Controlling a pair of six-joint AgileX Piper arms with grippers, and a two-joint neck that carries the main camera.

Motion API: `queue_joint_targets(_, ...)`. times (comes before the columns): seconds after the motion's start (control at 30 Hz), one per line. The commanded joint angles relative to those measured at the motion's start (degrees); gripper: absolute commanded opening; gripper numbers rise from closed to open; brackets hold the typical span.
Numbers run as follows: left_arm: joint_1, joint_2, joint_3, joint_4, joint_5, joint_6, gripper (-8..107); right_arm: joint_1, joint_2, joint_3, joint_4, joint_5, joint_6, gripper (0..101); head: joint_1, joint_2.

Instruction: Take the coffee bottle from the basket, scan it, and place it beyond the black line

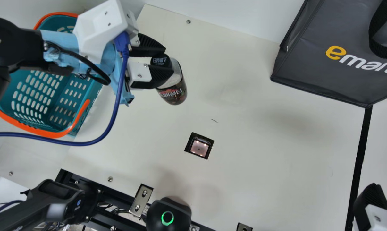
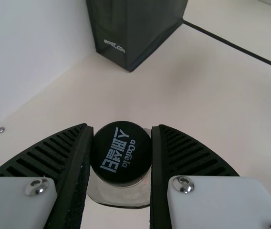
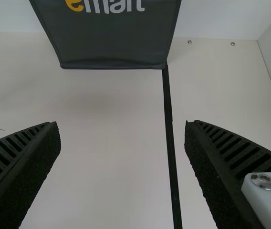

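Two ribbed black fingers of the left gripper (image 1: 168, 61) clamp a coffee bottle (image 1: 173, 93) at its black cap (image 2: 121, 152), one on either side, over the cream table (image 1: 270, 154). The bottle, dark-labeled below a clear shoulder, is outside the teal basket (image 1: 60, 93) with orange handles, between it and the square scanner (image 1: 199, 148) set into the tabletop, its small lights glowing. A blue cable (image 1: 115, 110) loops from the left wrist past the basket's rim. Across the table, a dark gray shopping bag (image 1: 312, 64) with a black strap stands by the wall, its lower corner meeting the end of the black line (image 1: 361, 154). The bottle is on the scanner's side of that line. Near the line, the right gripper (image 1: 369, 205) holds nothing, its fingers spread wide apart.
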Motion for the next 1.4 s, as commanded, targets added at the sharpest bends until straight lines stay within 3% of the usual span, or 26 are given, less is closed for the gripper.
queue_joint_targets(0.0, -0.11, 0.59, 0.27, -0.48, 0.48, 1.92, 10, 0.00, 0.00, 0.00, 0.00, 0.00, 0.00, 91, -0.96, 0.14)
queue_joint_targets(0.7, -4.14, 5.09, 4.87, -1.87, -2.32, 14.50, 10, 0.00, 0.00, 0.00, 0.00, 0.00, 0.00, 91, -0.96, 0.14)
queue_joint_targets(1.37, -10.28, 5.17, 9.32, -1.27, -8.10, 17.38, 10, 0.00, 0.00, 0.00, 0.00, 0.00, 0.00, 91, -0.96, 0.14)
